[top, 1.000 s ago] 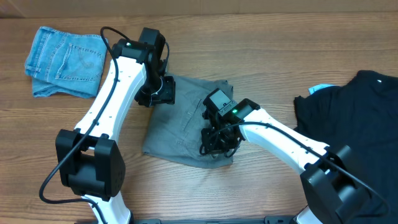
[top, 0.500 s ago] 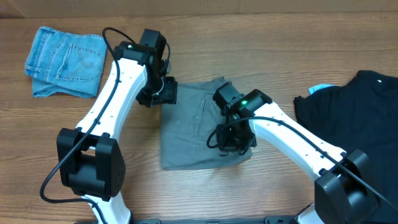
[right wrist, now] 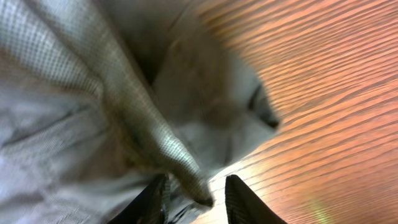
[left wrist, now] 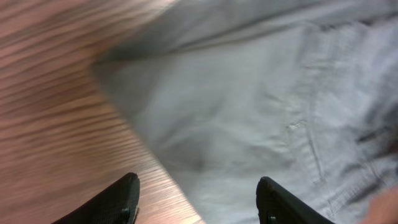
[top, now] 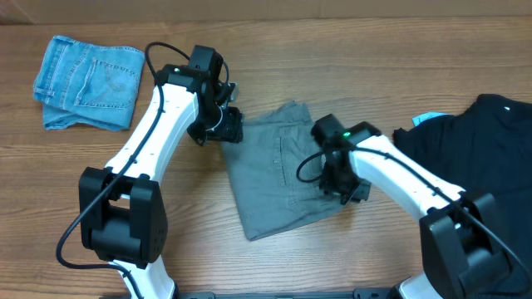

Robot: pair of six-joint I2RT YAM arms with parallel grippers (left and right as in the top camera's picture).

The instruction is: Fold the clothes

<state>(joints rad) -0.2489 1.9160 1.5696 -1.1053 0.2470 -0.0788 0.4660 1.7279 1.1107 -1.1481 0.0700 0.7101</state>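
The grey-olive shorts (top: pixel 278 170) lie flattened and skewed on the wooden table in the overhead view. My left gripper (top: pixel 229 124) is over their upper left corner. In the left wrist view (left wrist: pixel 199 202) its jaws stand wide open, one finger over wood and one over the cloth (left wrist: pixel 249 112). My right gripper (top: pixel 345 187) is at the shorts' right edge. In the right wrist view (right wrist: pixel 199 199) its jaws stand close together with a fold of the shorts (right wrist: pixel 143 118) between them.
A folded light-blue denim piece (top: pixel 87 71) lies at the back left. A black garment (top: pixel 478 158) is spread at the right edge, close to my right arm. Bare wood (right wrist: pixel 323 93) lies just right of the right gripper.
The right gripper has moved right, dragging the shorts with it; they have shifted right and turned. The left gripper has moved slightly right with them.
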